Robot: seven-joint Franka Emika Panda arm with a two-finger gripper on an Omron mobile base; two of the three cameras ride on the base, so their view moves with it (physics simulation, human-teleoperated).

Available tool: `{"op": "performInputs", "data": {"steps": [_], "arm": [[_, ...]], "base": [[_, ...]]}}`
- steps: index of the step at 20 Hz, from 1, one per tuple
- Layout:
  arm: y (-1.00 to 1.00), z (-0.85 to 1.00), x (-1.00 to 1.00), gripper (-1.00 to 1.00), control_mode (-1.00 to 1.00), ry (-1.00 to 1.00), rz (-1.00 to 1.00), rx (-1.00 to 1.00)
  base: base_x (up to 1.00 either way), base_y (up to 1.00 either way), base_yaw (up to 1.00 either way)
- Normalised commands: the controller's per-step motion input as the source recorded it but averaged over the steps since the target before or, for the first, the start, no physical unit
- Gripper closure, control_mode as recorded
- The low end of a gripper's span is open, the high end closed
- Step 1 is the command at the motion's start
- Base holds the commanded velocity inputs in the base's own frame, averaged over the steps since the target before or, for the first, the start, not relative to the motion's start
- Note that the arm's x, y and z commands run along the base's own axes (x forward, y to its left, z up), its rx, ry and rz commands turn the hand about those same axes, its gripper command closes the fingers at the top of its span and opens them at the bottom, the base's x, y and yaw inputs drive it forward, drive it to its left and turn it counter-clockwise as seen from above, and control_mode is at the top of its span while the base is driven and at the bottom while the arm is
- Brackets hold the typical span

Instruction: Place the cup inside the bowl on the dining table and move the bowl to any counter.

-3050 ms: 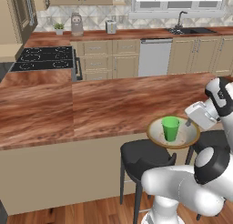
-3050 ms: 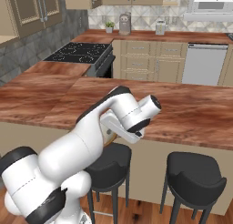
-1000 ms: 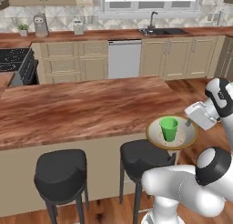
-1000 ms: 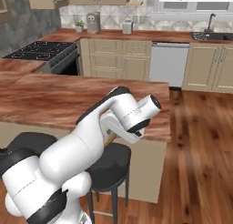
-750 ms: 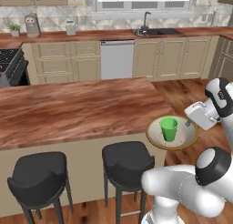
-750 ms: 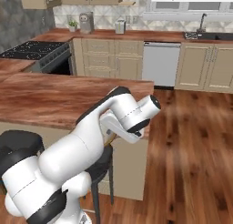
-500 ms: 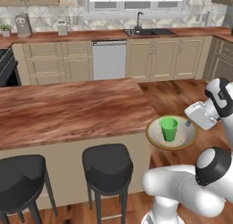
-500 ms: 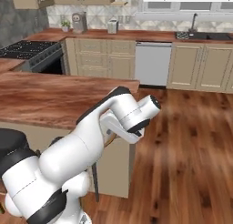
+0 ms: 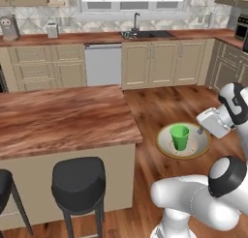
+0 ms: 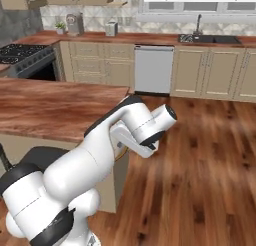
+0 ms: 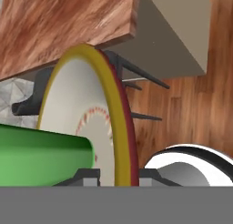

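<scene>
Gripper seen in the left base view at the right side, closed on the right rim of the bowl. Bowl held level in the air over the wooden floor, past the end of the dining table. Cup standing upright inside the bowl, just to the left of the gripper. Table corner further left of the bowl, apart from it, with a gap between. Stool below the table edge, lower left of the gripper. Far beyond, the counter with sink along the wall, well apart. Wide bare floor between gripper and those cabinets.

In the right base view, the white arm bends in front, covering the gripper and the bowl, so the grip cannot be told here. Dining table ends just left of the arm's elbow. To the right and ahead, open floor up to the counter.

In the hand view, fingertips low at the bottom, one on each side of the bowl rim, clamped on it. Rim edge runs up from the gripper, yellow and dark red. Cup at the left, touching the bowl's inner face. Table edge above the bowl; floor to the right.
</scene>
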Motion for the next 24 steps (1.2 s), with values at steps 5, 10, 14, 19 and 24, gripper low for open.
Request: {"op": "performInputs", "data": {"steps": [5, 10, 14, 19, 24], "arm": [[0.00, 0.00, 0.00, 1.00, 1.00, 0.00, 0.00, 0.00], [0.00, 0.00, 0.00, 1.00, 1.00, 0.00, 0.00, 0.00], [0.00, 0.00, 0.00, 1.00, 1.00, 0.00, 0.00, 0.00], [0.00, 0.00, 0.00, 1.00, 1.00, 0.00, 0.00, 0.00], [0.00, 0.00, 0.00, 1.00, 1.00, 0.00, 0.00, 0.00]], "base": [[0.34, -0.60, 0.00], [0.53, -0.43, 0.00], [0.84, -0.35, 0.00], [0.96, -0.40, 0.00], [0.87, -0.63, 0.00]]}}
